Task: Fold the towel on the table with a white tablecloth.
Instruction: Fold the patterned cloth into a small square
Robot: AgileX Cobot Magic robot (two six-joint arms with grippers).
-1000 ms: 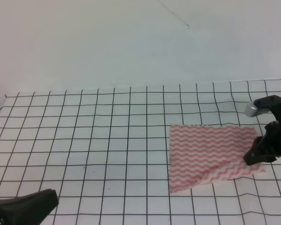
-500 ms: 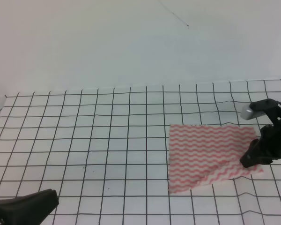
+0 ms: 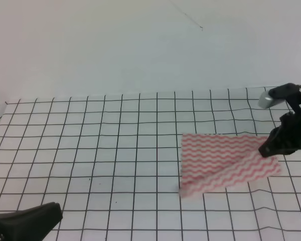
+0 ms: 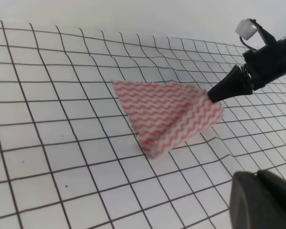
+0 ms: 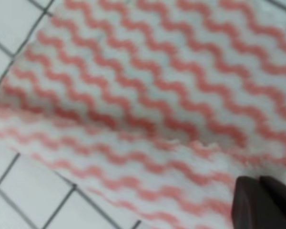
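Nearest, well in front of the towel [image 3: 226, 161]: left gripper [image 3: 25, 221] parked low at the near table edge, idle, jaws too cropped to tell. Towel sits right of centre on the table with a white tablecloth [image 3: 90, 150], its near edge lifted off the cloth and draped back over itself (fold half-made, judging by the raised flap). At the towel's near right corner the right gripper [image 3: 267, 150] has its jaws pressed together pinching that corner, holding it up to carry the fold over. No readable writing or labels anywhere.
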